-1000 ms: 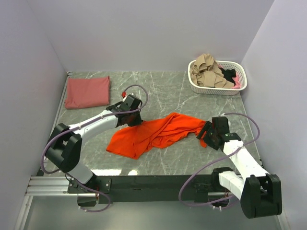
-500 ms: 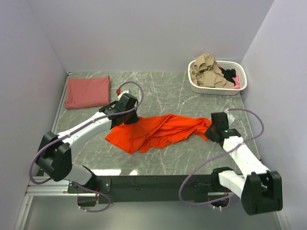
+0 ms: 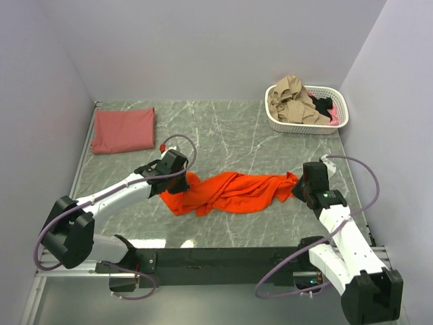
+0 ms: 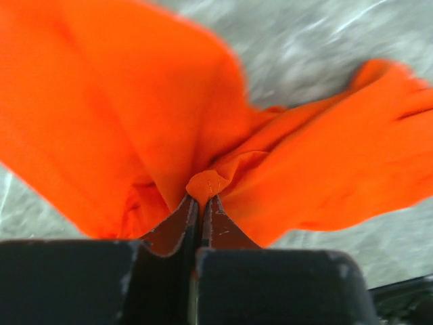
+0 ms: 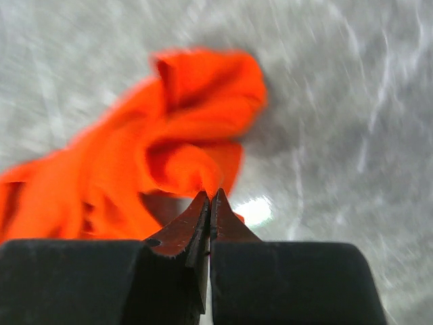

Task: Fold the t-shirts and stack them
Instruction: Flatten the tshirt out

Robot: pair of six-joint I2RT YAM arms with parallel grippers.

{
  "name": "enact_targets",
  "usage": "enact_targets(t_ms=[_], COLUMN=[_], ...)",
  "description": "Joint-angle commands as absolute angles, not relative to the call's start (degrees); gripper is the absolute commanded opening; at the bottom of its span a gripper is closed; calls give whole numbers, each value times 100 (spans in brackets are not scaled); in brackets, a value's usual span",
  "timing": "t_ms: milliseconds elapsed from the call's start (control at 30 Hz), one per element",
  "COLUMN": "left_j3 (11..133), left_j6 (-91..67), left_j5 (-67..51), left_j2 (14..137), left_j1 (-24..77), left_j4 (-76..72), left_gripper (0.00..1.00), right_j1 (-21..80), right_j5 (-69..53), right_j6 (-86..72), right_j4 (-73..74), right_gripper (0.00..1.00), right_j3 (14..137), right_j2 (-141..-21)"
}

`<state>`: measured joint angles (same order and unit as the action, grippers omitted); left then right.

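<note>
The left gripper (image 4: 201, 200) has its two dark fingers pressed together on a small puckered fold of the bright orange-red cloth t-shirt (image 3: 230, 191). The right gripper (image 5: 210, 196) is likewise closed, and the shirt's other end meets its tips.

Nothing lies between the two grippers but the shirt itself, which rests on the grey-green marbled table (image 3: 237, 135) near the front edge. A muted brick-red t-shirt folded to a flat rectangle (image 3: 123, 130) lies well apart at the far left corner. At the far right stands a white slotted plastic basket (image 3: 304, 127) heaped with tan cloth (image 3: 291, 101). Pale lilac walls (image 3: 203, 47) close in the table.

Only the top view shows both arms, the folded shirt and the basket. Only the wrist views show the pinches: from above, each gripper's body hides its own fingertips. The right wrist view is blurred.

The orange-red shirt is crumpled, drawn out into a long wrinkled band from left to right, bunched thicker at its left end.
</note>
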<state>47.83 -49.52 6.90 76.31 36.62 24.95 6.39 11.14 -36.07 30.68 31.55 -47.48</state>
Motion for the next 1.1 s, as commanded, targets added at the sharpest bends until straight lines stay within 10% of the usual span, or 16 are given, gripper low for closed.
enact_targets(t_ms=[0, 700, 1067], left_j3=[4746, 7365, 6865], left_j6=[-5106, -4632, -4983], left_j5=[825, 1582, 2985], left_j2=[7393, 4036, 5032], left_j1=[3683, 3691, 3674], left_j4=[2539, 3586, 3647], left_gripper=[1, 0, 11], right_j1=[659, 659, 650], right_j5=[1160, 2162, 2153], right_j6=[-3498, -3041, -3005], right_j4=[3154, 4685, 3957], right_gripper=[0, 0, 0], right_j3=[3120, 7961, 7015], right_j2=[-4869, -2532, -3391])
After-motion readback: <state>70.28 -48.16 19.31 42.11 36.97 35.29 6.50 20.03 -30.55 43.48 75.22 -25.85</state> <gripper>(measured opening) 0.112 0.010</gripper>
